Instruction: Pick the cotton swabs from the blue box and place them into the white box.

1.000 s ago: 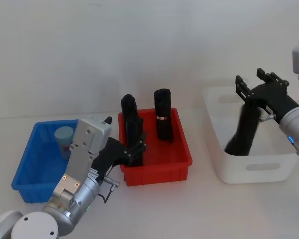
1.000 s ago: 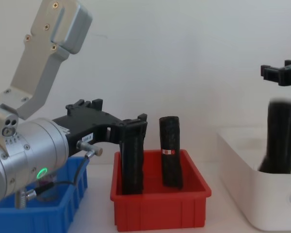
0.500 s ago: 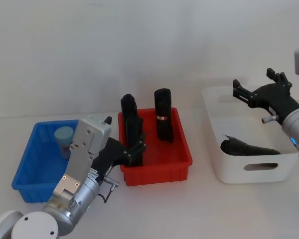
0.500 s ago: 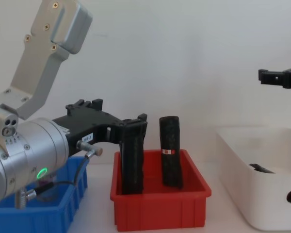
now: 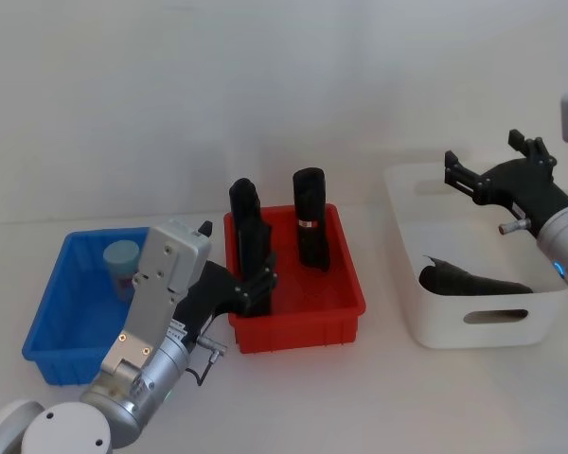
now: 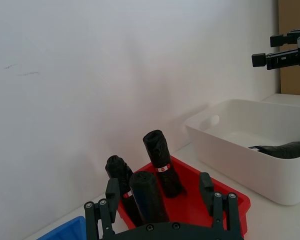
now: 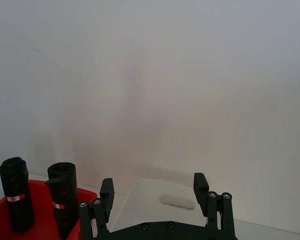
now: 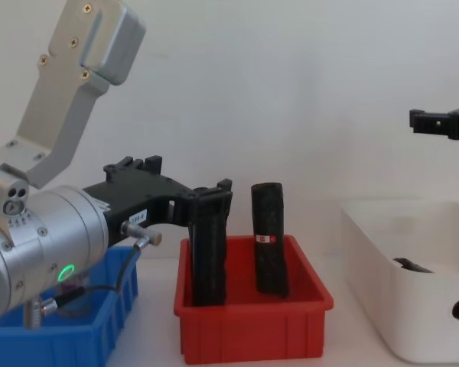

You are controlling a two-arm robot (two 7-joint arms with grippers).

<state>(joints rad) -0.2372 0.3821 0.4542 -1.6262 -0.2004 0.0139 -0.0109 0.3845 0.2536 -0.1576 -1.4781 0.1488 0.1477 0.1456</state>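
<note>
Above the white box (image 5: 426, 326), right claw (image 5: 492, 168) hangs open and empty; left claw (image 5: 253, 284) sits at the red bin (image 5: 298, 326).
One cotton swabs jar (image 5: 121, 268) stands in the blue box (image 5: 52, 355), at the desk's (image 5: 379, 397) left end. Left claw's fingers straddle a black roll (image 5: 249, 248) at the bin's front-left, spread wide, not clamped. Second black roll (image 5: 310, 230) stands upright behind. Another black roll (image 5: 469, 282) lies flat inside the white box, under the right claw.
</note>
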